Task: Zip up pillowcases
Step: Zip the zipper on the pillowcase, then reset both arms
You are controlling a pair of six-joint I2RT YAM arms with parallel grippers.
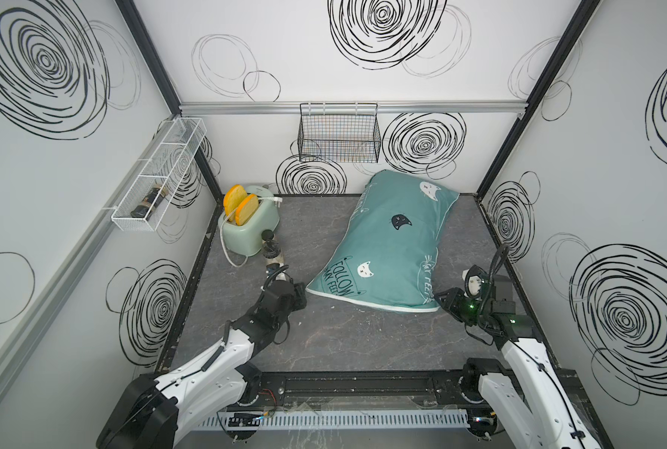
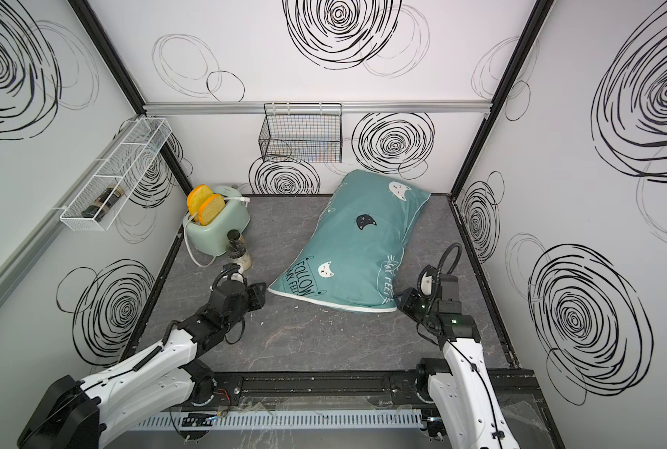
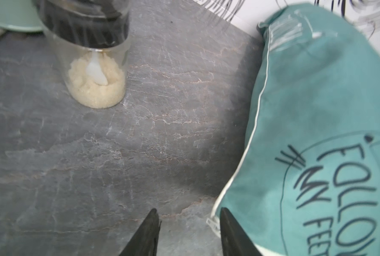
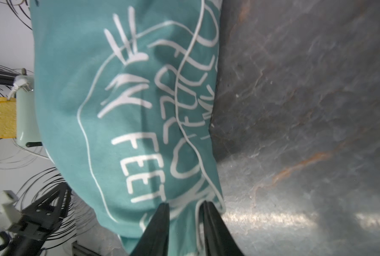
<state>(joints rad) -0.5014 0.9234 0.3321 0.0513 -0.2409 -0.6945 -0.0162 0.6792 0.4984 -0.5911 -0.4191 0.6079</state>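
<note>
The teal pillowcase (image 1: pixel 394 245) with cat faces and "FOLLOW MY FEET" lettering covers a plump pillow lying slantwise on the grey table, seen in both top views (image 2: pixel 359 248). My left gripper (image 3: pixel 188 212) is open at its near left corner (image 1: pixel 302 295). A small white zipper pull (image 3: pixel 211 222) lies just beside one finger, and nothing is gripped. My right gripper (image 4: pixel 185 205) sits at the near right corner (image 1: pixel 440 299). Its jaws stand partly apart, with the pillowcase's (image 4: pixel 118 110) piped corner fabric between them.
A mint toaster (image 1: pixel 250 229) with two orange toast slices and a white cord stands at the back left. A clear jar (image 1: pixel 271 248) of beige grains with a black lid stands beside it, close to my left arm. A black wire basket (image 1: pixel 339 136) and a white wire shelf (image 1: pixel 157 175) hang on the walls.
</note>
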